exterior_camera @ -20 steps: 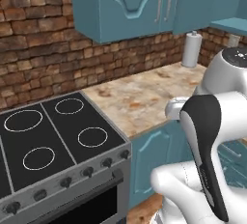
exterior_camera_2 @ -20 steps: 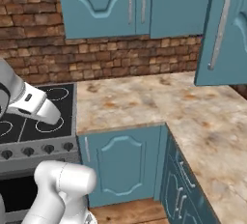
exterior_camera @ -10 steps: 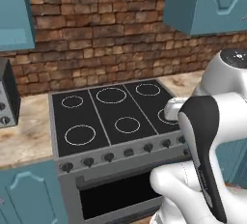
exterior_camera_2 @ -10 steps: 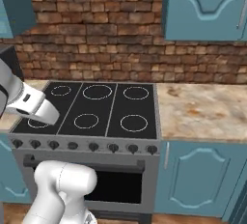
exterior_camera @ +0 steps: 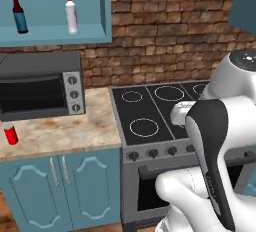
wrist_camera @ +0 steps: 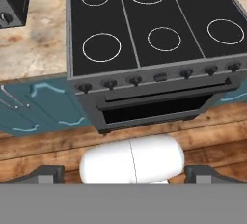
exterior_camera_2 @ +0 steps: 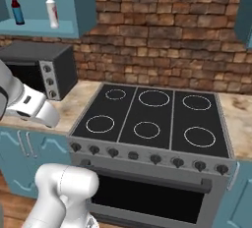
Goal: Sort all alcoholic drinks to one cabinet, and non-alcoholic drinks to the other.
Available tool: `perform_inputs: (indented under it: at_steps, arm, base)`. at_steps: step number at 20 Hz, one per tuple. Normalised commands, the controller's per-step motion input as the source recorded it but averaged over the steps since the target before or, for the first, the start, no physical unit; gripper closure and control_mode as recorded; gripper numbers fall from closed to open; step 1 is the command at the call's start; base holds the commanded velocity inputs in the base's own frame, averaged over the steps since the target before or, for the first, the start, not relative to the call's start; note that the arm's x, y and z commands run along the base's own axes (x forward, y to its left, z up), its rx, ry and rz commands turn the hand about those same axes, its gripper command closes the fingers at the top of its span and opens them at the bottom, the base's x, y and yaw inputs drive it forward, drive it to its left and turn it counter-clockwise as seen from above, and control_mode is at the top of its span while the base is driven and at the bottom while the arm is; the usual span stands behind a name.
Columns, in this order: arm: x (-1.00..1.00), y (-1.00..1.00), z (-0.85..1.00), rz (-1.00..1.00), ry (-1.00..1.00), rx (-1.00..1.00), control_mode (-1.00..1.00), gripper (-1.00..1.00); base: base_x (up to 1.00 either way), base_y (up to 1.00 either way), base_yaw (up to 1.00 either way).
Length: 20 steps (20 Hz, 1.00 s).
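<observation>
Both base views have swung leftward with the driving base since a second ago, so the stove (exterior_camera_2: 152, 119) now sits ahead with a microwave (exterior_camera: 40, 87) on the counter (exterior_camera: 60, 131) beside it. An open upper cabinet (exterior_camera: 55, 11) holds the dark brown bottle (exterior_camera: 19, 14) and, apart from it on the same shelf, the pale whitish bottle (exterior_camera: 72, 13). A small red can (exterior_camera: 10, 134) stands on the counter in front of the microwave's left end. In the hand view the gripper (wrist_camera: 124, 172) points down at the oven front and wooden floor, its fingertips (wrist_camera: 48, 171) spread wide and released, holding nothing
</observation>
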Motion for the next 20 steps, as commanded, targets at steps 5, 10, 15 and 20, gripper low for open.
perform_inputs:
  at_steps: [5,10,15,20]
  arm:
    - [0.00,0.00,0.00,0.00,0.00,0.00,1.00,-1.00]
    - [0.00,0.00,0.00,0.00,0.00,0.00,1.00,-1.00]
    - [0.00,0.00,0.00,0.00,0.00,0.00,1.00,-1.00]
    - [0.00,0.00,0.00,0.00,0.00,0.00,1.00,-1.00]
  base:
    - [0.24,0.88,0.01]
    - [0.35,0.86,0.00]
    - [0.54,0.76,0.00]
    - [0.67,0.49,0.00]
